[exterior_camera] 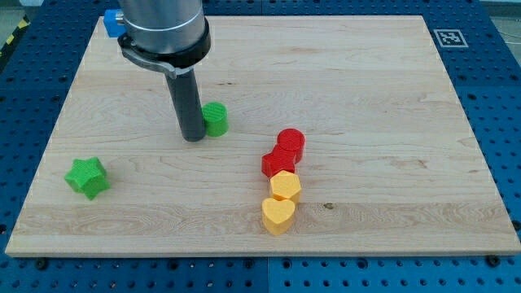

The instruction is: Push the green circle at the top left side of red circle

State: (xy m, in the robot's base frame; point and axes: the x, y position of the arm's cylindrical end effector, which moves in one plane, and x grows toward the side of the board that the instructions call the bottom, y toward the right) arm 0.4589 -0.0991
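Observation:
The green circle [216,119] sits on the wooden board [366,89], left of centre. The red circle [291,143] lies to its right and a little lower, apart from it. My tip [193,137] rests on the board right at the green circle's left side, touching or nearly touching it. The rod rises from there to the arm's grey body at the view's top left.
A red star-like block [278,163] touches the red circle's lower left. Below it a yellow block [286,185] and a yellow heart [278,216] form a line. A green star [87,177] lies at the left. A blue block [111,22] peeks out behind the arm.

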